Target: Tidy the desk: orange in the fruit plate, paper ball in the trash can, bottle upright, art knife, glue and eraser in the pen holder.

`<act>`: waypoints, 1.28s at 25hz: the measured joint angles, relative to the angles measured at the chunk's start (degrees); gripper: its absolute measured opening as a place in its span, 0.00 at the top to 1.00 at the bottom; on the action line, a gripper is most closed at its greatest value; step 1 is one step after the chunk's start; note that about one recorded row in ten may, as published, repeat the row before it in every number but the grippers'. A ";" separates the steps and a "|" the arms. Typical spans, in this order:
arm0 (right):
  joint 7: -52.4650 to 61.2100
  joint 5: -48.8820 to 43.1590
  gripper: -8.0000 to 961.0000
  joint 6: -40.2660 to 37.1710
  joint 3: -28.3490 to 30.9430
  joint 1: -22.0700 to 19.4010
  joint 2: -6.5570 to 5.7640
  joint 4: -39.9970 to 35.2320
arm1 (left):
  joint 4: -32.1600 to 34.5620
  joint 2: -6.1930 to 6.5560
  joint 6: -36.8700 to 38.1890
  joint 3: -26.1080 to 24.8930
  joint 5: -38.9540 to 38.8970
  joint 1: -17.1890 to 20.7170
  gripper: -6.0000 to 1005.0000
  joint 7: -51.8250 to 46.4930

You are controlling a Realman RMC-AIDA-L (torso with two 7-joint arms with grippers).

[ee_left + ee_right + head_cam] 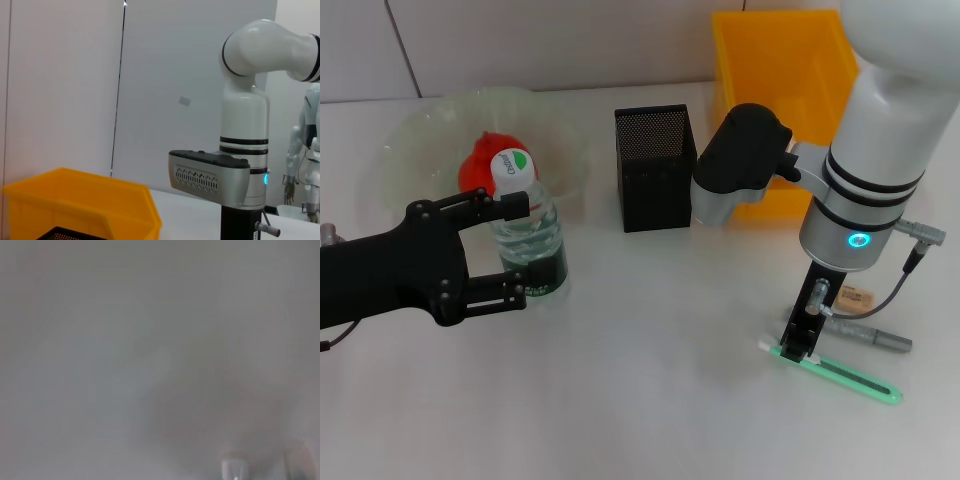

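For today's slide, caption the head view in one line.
Left tool open in front of upright bottle by the fruit plate; right tool down on green art knife near the pen holder.

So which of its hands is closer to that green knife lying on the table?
The right. The right hand is down at one end of the green art knife, seemingly touching it. The left hand is across the table, its fingers open in front of the upright bottle.

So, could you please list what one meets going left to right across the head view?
Black left hand → clear water bottle → black mesh pen holder → right hand → green art knife.
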 joint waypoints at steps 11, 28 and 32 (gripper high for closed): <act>0.13 0.00 0.85 0.04 0.00 -0.02 -0.01 0.11 | 0.00 0.00 0.00 0.00 0.00 -0.09 0.20 0.00; 0.53 0.00 0.90 -0.01 0.51 -0.03 -0.06 -0.84 | 0.00 0.00 0.00 -0.09 0.00 -0.17 0.20 0.00; 0.55 0.00 0.90 -0.04 0.58 -0.03 -0.16 -1.58 | 0.00 0.00 0.00 -0.13 0.00 -0.18 0.20 0.00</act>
